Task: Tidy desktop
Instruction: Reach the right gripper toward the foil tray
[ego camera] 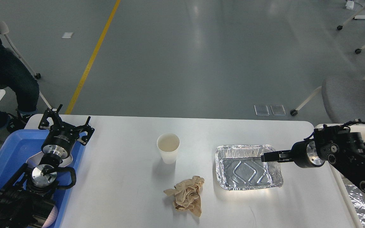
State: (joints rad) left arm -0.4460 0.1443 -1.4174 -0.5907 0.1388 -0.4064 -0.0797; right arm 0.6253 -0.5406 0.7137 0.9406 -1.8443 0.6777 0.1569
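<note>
The white desktop (122, 177) holds a white paper cup (168, 148) in the middle, a crumpled brown paper (187, 196) in front of it, and an empty foil tray (244, 169) to the right. My right gripper (264, 157) reaches in from the right and hovers over the foil tray's right end. It is seen side-on as a narrow black bar, so its fingers cannot be told apart. My left gripper (66, 124) is open and empty, above the far edge of the blue tray (14, 145) at the desktop's left.
The blue tray holds a white plate (34, 158) under my left arm. A cream bin (323, 128) at the desktop's right holds another foil tray (364, 205). A grey chair (350, 98) stands behind it. A seated person (8, 79) is at the far left.
</note>
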